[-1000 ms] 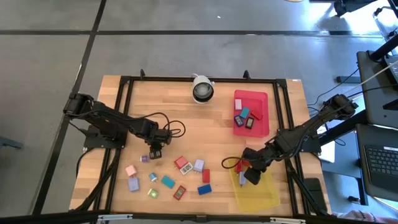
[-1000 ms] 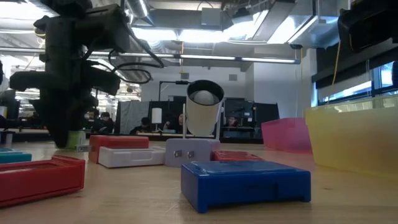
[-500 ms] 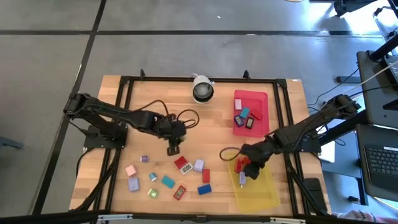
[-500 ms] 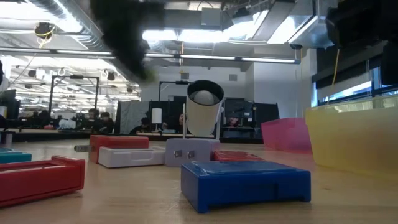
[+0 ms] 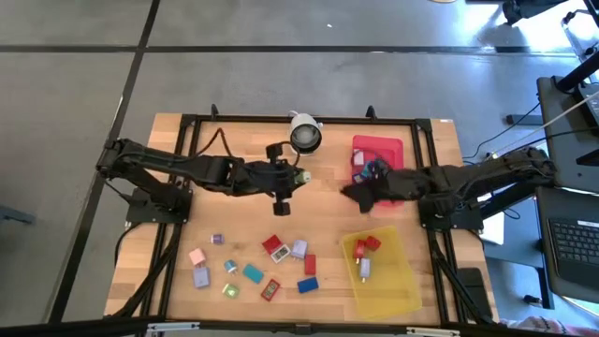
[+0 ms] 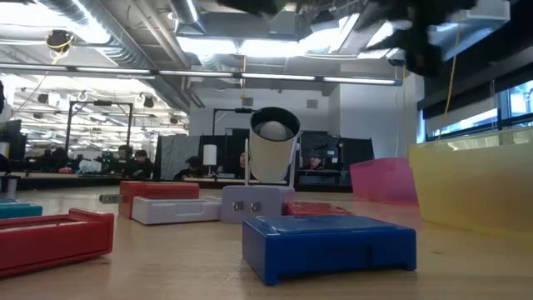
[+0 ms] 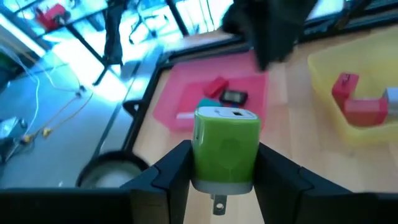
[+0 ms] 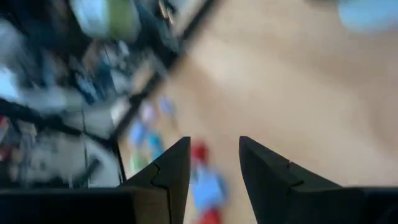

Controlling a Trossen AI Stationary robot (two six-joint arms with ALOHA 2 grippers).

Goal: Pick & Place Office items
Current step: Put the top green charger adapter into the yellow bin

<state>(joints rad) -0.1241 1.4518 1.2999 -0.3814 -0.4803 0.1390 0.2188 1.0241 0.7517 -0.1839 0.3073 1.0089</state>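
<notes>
Left gripper [image 7: 225, 171] clamped on a green plug-type charger [image 7: 226, 145], prong hanging below, carried above the table [image 5: 234, 201] with the red tray [image 7: 186, 96] ahead. Right gripper [image 8: 208, 163] slightly parted, nothing between the fingers, beside the red tray's near edge. Best kept level and firmly pinched, brought to meet the right gripper in mid-air, between the arms, and handed over to it. Remaining office items [image 5: 253, 272] lie behind, low on the table.
</notes>
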